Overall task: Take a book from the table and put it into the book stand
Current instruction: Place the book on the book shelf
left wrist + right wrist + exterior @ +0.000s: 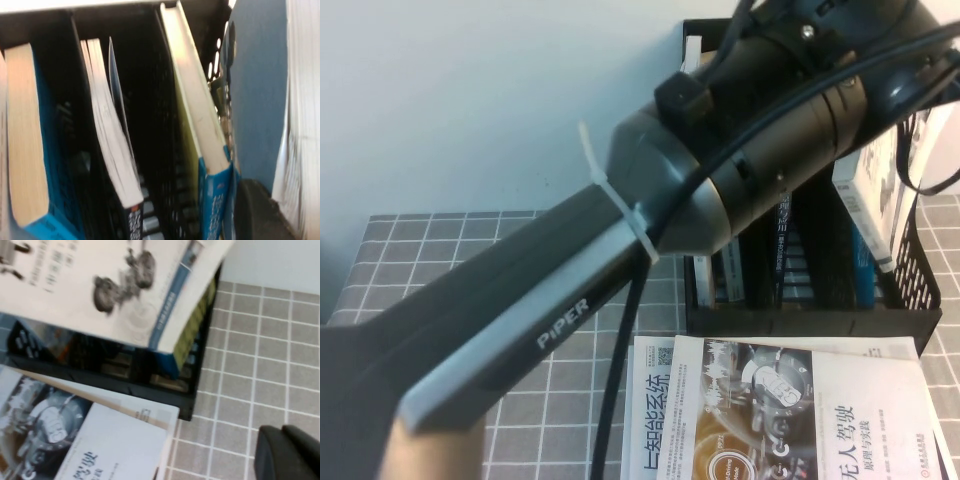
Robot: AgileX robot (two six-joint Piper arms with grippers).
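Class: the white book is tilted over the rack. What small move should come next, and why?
Probably ease the book down with the left gripper, up at the book stand: the book tilts high over the stand's right end, not seated. The right gripper hovers over the table.

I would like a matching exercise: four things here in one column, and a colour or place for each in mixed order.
1 the book
2 white book with a dark photo
3 the book stand
4 the table

a grey, white grid
b flat before the stand
c black, slotted
d tilted at stand's right end

Pairs: 1-d, 2-b, 3-c, 4-a.

The left gripper is at the stand's slots; the right gripper over the table beside it.
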